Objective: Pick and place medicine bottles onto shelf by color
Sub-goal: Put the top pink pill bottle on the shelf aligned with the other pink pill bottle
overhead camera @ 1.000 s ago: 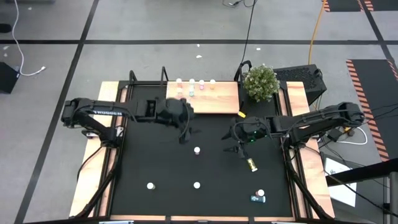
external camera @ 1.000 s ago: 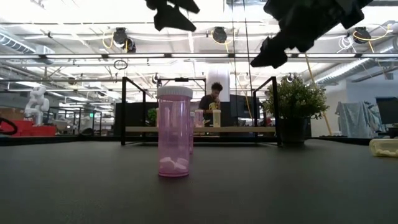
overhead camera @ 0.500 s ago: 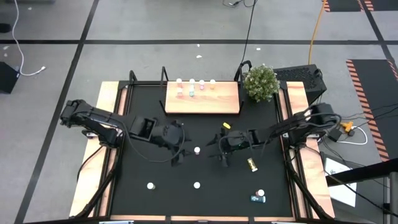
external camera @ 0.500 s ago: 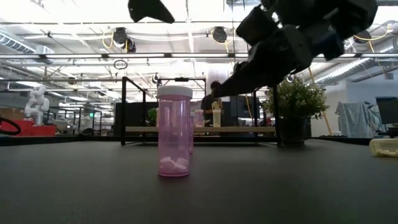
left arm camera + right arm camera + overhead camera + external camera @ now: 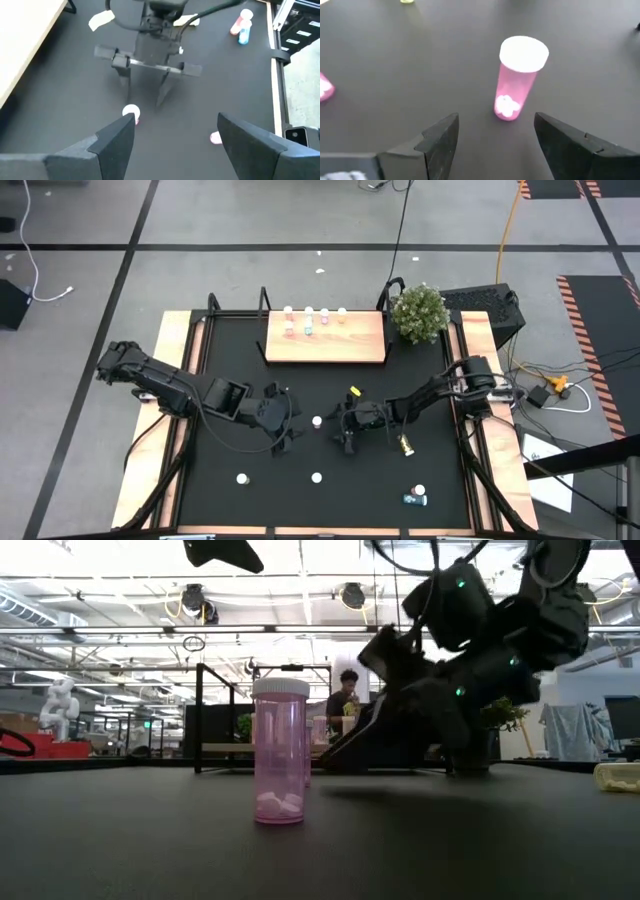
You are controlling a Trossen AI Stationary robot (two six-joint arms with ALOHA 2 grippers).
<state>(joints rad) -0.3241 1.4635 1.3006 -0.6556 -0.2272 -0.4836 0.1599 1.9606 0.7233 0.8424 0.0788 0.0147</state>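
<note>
A pink medicine bottle (image 5: 317, 421) with a white cap stands upright on its base on the black mat, mid-table. It also shows in the low view (image 5: 280, 750), the right wrist view (image 5: 519, 77) and the left wrist view (image 5: 131, 113). My right gripper (image 5: 348, 440) is open, low over the mat just right of it, its fingers (image 5: 440, 142) pointing at it without touching. My left gripper (image 5: 286, 436) is open, higher, just left of the bottle (image 5: 185, 147). The light-wood shelf (image 5: 340, 345) at the far side carries several small bottles (image 5: 308, 320) along its far edge.
Two more capped bottles (image 5: 241, 478) (image 5: 317, 477) stand near the front. A yellow bottle (image 5: 405, 445) lies on its side right of my right gripper. A pink bottle stands and a teal one lies at the front right. A potted plant (image 5: 420, 312) stands beside the shelf.
Both grippers have come from near the shelf toward the table's near edge and closed in on the pink bottle from either side. My right gripper has also gone left and come down close to the mat. The bottle has stayed where it was.
</note>
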